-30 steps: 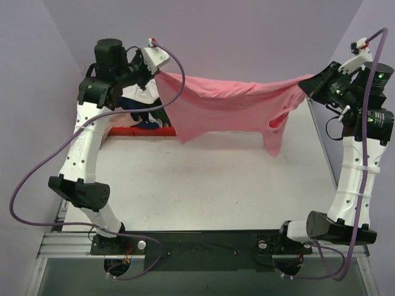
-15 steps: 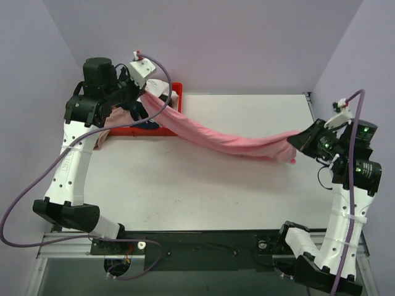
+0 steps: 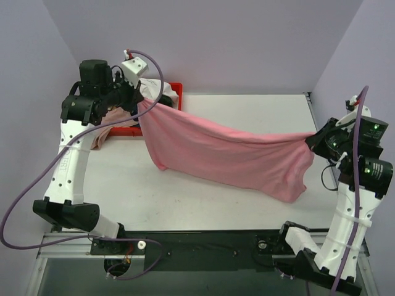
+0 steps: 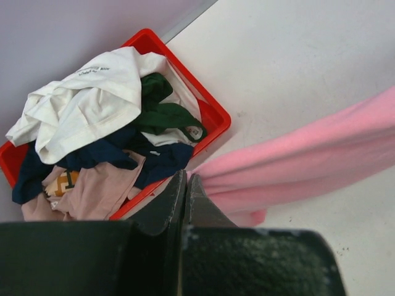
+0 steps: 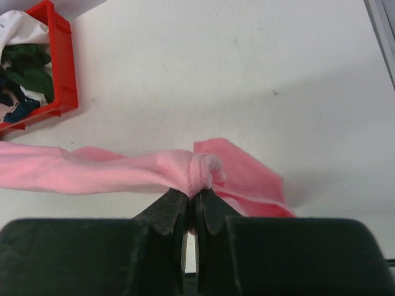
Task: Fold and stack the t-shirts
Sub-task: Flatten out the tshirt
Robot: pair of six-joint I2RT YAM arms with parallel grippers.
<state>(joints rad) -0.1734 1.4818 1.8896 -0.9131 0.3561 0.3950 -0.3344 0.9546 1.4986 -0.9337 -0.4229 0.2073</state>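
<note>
Top view: the red tray [image 3: 176,92] is mostly hidden behind the left arm [image 3: 74,154], with only its right end and a strip of its front edge exposed. The fingertips of the left gripper [image 3: 137,103] and right gripper [image 3: 310,139] are buried in the pink t-shirt [image 3: 228,151]. Whether its hanging hem touches the table cannot be told.

Left wrist view: the pink t-shirt is cut off at the right edge. The lettering on the white t-shirt [image 4: 86,98] is too small to read. The mauve t-shirt [image 4: 92,192] lies partly under the navy t-shirt [image 4: 117,154].

Right wrist view: the tray is cropped by the top and left edges.
</note>
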